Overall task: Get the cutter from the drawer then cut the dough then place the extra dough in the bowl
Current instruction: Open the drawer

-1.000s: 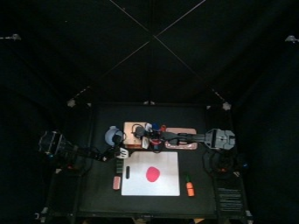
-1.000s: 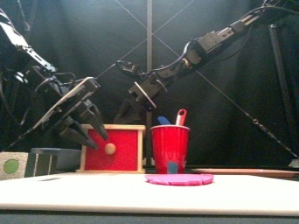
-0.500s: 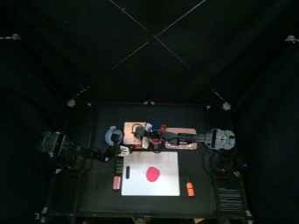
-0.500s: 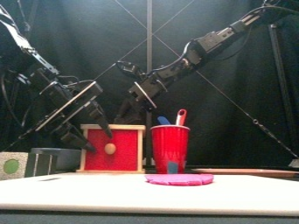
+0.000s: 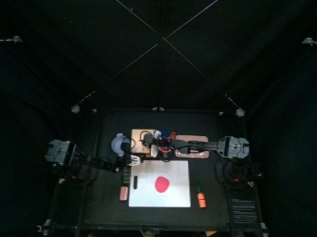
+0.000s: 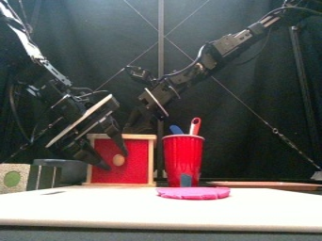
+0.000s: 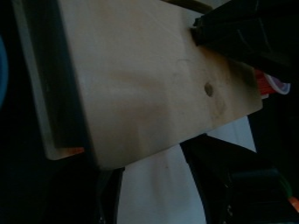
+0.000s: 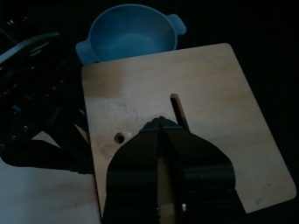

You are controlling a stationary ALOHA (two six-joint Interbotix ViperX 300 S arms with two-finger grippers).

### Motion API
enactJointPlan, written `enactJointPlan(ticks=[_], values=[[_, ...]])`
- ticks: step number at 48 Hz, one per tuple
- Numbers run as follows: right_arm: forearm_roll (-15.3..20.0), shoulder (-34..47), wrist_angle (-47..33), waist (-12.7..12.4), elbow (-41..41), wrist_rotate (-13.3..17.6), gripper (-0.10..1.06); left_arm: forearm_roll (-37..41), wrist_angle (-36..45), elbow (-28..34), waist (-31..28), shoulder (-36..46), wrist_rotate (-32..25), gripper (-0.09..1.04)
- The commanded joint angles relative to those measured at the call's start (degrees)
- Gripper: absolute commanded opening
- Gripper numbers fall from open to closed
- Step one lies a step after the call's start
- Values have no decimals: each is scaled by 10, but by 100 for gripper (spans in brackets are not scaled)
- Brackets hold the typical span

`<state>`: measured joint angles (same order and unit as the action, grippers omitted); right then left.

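Left hand (image 6: 105,143) hangs before red drawer front (image 6: 122,160) of wooden box (image 8: 176,79), spread apart, holding nothing. Right hand (image 8: 163,129) pinched together, empty, tip over box top. Red dough (image 5: 158,182) flat on white board (image 5: 183,171), in front of box. Bowl (image 8: 126,33) just beside box.

Red cup (image 6: 183,158) — pink dough (image 6: 194,192)

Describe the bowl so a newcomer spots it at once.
Find the white board mid-table; the wooden box lies along its back edge. The bowl stands just off the box's end on the left arm's side: round, blue-grey, two small handles.
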<state>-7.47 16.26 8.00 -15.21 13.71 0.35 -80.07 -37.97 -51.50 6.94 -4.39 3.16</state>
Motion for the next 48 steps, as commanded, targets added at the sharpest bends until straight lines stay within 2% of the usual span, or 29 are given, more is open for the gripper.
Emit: enactJointPlan(ticks=[1, 19, 35, 41, 48], values=[[1, -5, 5, 2, 0, 1, 2, 2, -8, 18, -3, 1, -1, 83], [2, -1, 6, 3, 0, 1, 2, 3, -15, 29, -5, -11, -5, 82], [3, 1, 11, 3, 0, 1, 2, 3, -16, 25, -4, -11, -5, 53], [2, 3, 12, 3, 0, 1, 2, 3, -16, 22, 1, -11, -4, 48], [3, 4, 14, 3, 0, 1, 2, 0, -15, 19, 10, -11, -4, 48]])
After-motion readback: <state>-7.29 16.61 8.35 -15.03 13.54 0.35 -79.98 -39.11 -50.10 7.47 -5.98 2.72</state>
